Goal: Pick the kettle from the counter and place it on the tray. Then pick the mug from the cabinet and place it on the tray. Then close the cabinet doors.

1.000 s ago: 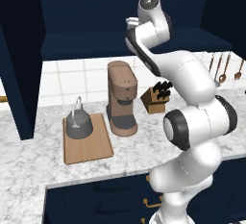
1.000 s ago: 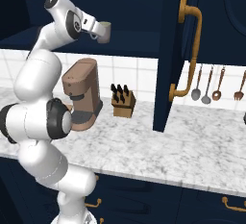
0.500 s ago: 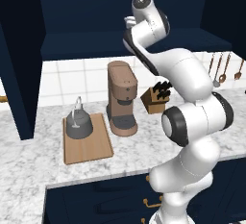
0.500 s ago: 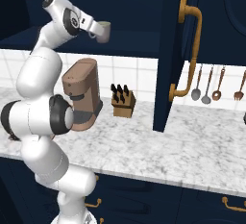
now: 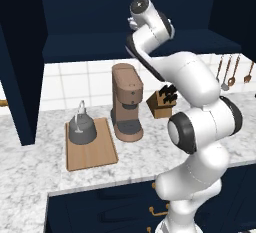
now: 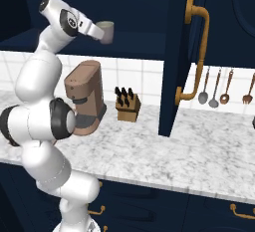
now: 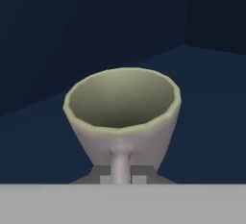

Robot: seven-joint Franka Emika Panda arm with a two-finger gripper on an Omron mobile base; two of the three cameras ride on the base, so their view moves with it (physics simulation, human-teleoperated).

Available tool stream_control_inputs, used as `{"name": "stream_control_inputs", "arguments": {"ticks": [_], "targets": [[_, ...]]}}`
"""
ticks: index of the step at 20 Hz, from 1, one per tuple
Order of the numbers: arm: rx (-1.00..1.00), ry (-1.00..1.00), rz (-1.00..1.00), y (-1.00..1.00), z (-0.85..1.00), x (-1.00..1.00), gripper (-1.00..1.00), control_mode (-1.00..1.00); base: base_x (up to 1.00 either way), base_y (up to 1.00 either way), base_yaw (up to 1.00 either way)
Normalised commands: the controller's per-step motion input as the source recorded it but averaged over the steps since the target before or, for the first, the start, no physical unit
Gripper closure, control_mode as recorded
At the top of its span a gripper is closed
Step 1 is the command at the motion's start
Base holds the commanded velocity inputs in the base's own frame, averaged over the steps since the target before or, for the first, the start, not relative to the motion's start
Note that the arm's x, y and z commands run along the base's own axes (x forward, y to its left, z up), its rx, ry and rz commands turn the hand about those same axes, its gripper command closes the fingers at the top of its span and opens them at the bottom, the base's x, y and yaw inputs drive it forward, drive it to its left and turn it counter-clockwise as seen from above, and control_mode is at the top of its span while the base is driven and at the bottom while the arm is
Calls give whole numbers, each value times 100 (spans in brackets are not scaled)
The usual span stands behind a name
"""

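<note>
Kettle (image 5: 82, 129) sits on tray (image 5: 95, 153), on the counter (image 5: 30, 177) left of the coffee machine (image 5: 127, 102). Knife block (image 5: 161, 104) stands right of the machine, against the wall. Utensils (image 6: 217, 87) hang further right. Mug (image 6: 105, 31) is inside the cabinet (image 5: 85, 7), above the machine, between the gripper (image 7: 120, 174) fingers.

mug base: in the hand view the mug (image 7: 122, 117) is cut off low down by the grey band
end effector fingers: showing on both sides of the mug handle, cut off below by the grey band
right door: door (image 6: 214, 52) cut off by the top and right edges
utensils: utensils (image 6: 219, 89) large enough to tell apart
</note>
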Motion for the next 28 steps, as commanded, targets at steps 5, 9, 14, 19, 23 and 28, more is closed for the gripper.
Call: {"name": "stream_control_inputs", "arguments": {"ticks": [5, 9, 14, 19, 23, 28], "targets": [[1, -16, 1, 0, -2, -60, 100, -100, 0, 0, 0], [8, -2, 8, 0, 1, -78, 100, -100, 0, 0, 0], [10, 0, 20, 0, 0, -88, 100, -100, 0, 0, 0], [2, -8, 33, 7, 0, -94, 100, -100, 0, 0, 0], [0, -7, 40, 10, 0, -100, 100, -100, 0, 0, 0], [0, -1, 47, 10, -2, -94, 100, -100, 0, 0, 0]]}}
